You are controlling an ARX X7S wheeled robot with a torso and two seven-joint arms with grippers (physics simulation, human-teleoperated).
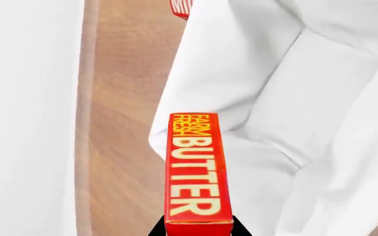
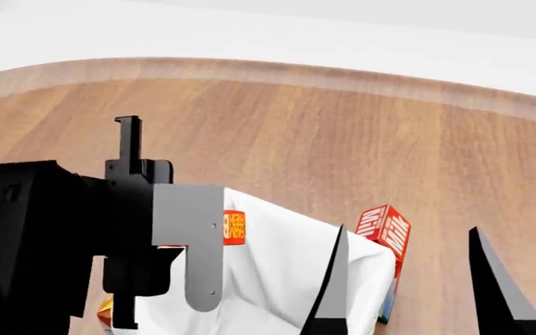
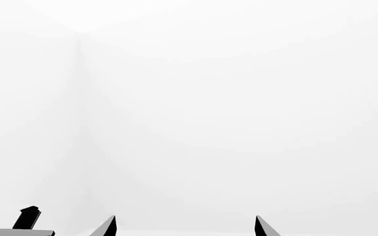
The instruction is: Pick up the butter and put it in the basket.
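The butter (image 1: 197, 167), a slim red box with yellow lettering, is clamped between the black fingers of my left gripper (image 1: 199, 229). It hangs over the far left corner of the basket (image 1: 287, 98), whose white cloth liner fills most of the left wrist view. In the head view the butter (image 2: 234, 227) pokes out past the grey gripper plate at the left rim of the basket (image 2: 278, 279). My right gripper (image 2: 407, 229) is open and holds nothing, its two dark fingers raised in front of the basket's right side.
A red-and-white milk carton (image 2: 384, 234) stands against the basket's right side. An orange carton (image 2: 106, 311) peeks out below my left arm. The wooden table (image 2: 278, 132) runs back to a curved far edge before a white wall.
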